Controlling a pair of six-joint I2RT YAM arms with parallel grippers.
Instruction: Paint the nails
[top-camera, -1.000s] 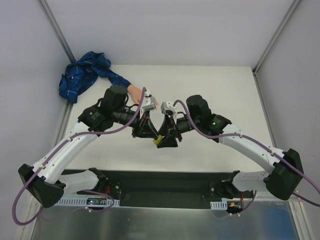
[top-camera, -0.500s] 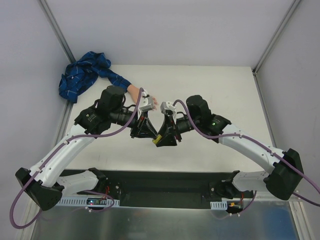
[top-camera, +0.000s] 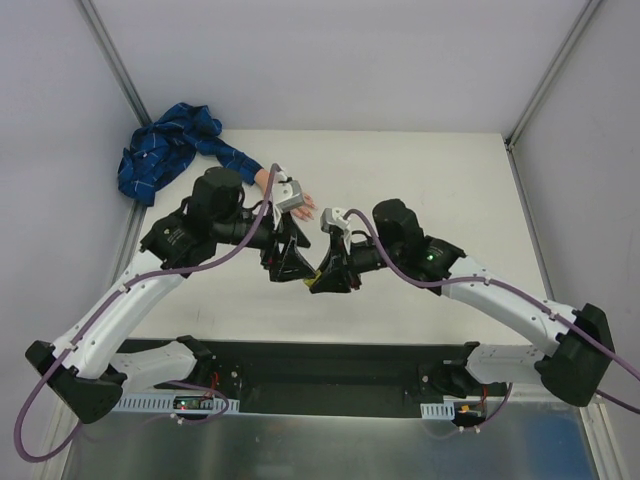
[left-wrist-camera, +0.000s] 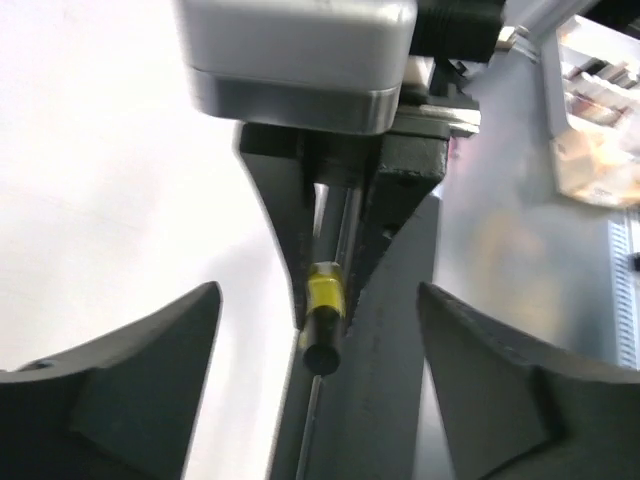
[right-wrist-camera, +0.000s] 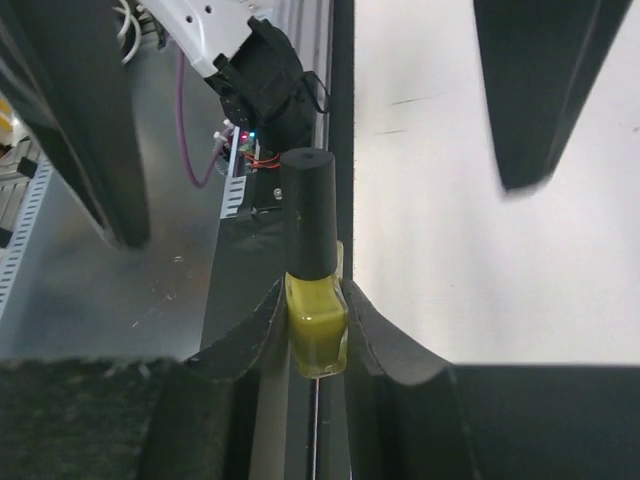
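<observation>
Pinching the yellow body of the nail polish bottle (right-wrist-camera: 317, 335), the right claw (right-wrist-camera: 318, 300) is closed tight on it, with the black cap sticking out past the fingertips. The left claw (left-wrist-camera: 318, 292) faces it from close by, fingers spread wide and gripping nothing. Both meet over the middle of the white bench (top-camera: 430, 170). The nails (top-camera: 308, 210) lie just behind the left claw, on the mannequin hand (top-camera: 300, 204), whose blue plaid sleeve (top-camera: 170, 150) trails to the far left corner.
</observation>
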